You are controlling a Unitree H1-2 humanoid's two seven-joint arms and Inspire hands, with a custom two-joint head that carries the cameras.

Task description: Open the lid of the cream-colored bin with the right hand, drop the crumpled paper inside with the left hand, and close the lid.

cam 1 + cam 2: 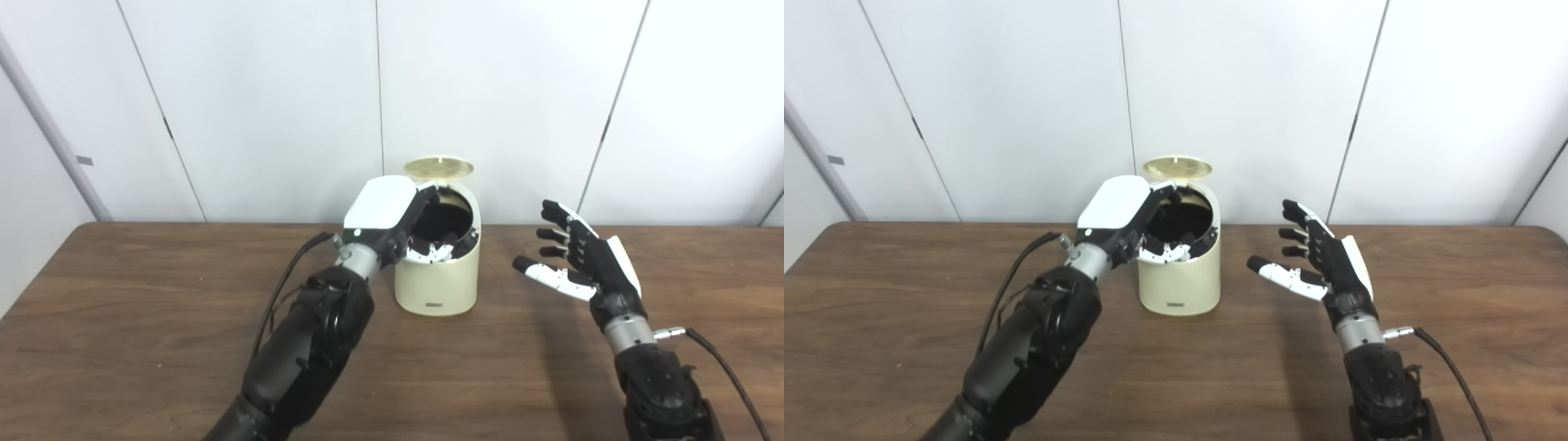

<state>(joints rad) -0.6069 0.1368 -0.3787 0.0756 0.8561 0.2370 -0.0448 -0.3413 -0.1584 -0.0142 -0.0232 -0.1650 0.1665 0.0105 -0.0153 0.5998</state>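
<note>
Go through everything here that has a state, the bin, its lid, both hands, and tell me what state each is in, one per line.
cream-colored bin: upright on the table, mouth uncovered.
lid: open, flipped up at the back of the bin.
left hand: over the bin's mouth, fingers reaching down inside; whether it holds anything cannot be seen.
right hand: open, fingers spread, holding nothing, apart from the bin and to the right of it.
crumpled paper: not visible.

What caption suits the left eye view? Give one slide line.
Left hand reaches into the open bin, lid raised, while the right hand waits open beside it.
</note>
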